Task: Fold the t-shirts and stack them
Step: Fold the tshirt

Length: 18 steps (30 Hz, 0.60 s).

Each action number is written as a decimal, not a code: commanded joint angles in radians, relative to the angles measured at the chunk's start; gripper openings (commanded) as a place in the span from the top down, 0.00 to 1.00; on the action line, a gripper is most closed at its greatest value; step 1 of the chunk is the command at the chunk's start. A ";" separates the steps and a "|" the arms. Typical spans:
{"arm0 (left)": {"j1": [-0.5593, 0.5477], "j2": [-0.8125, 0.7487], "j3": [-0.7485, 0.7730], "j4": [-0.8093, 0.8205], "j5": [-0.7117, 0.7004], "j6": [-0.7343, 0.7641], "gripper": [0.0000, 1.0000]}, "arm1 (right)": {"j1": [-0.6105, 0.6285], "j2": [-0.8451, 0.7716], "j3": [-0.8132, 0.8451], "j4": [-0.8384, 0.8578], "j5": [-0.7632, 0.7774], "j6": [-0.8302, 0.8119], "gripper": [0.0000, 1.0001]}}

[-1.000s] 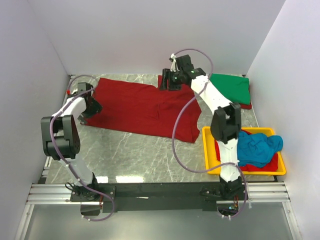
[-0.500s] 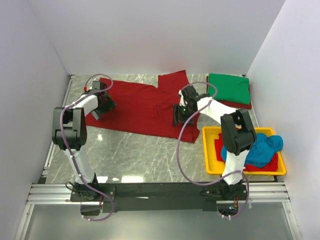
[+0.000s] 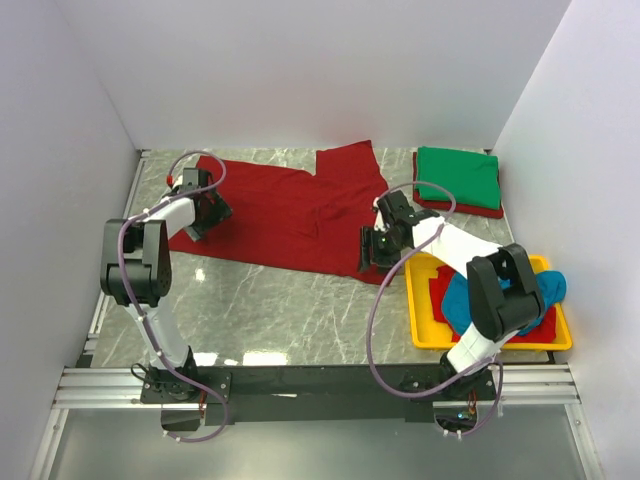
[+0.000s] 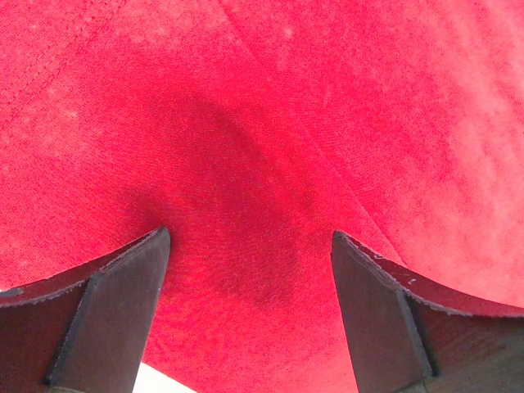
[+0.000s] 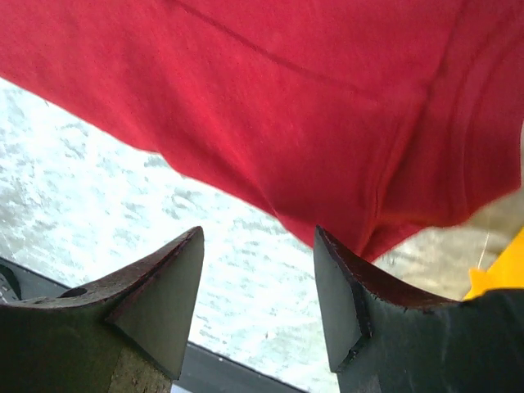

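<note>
You see the dark red t-shirt (image 3: 290, 210) spread along the worktop's (image 3: 280, 300) far edge, left gripper (image 3: 205, 218) on its left end, right gripper (image 3: 372, 250) at its near-right corner.

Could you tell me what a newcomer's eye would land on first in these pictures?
The big dark red t-shirt spread across the far half of the marble table, with the left fingers open over its left end and the right fingers open at its near right corner. At the right, a yellow tray holds a crumpled teal t-shirt, and a folded green t-shirt lies in the far corner.
</note>
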 commanded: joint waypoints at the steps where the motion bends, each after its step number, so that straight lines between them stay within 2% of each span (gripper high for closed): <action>1: 0.003 0.002 -0.054 -0.032 0.003 0.014 0.13 | -0.007 -0.067 -0.044 0.038 0.026 0.035 0.37; 7: 0.015 0.016 -0.067 -0.023 0.002 0.022 0.13 | -0.008 -0.026 -0.084 0.094 0.063 0.059 0.37; 18: 0.052 0.045 -0.077 0.023 -0.009 0.130 0.12 | -0.037 0.104 0.002 0.095 0.146 0.025 0.37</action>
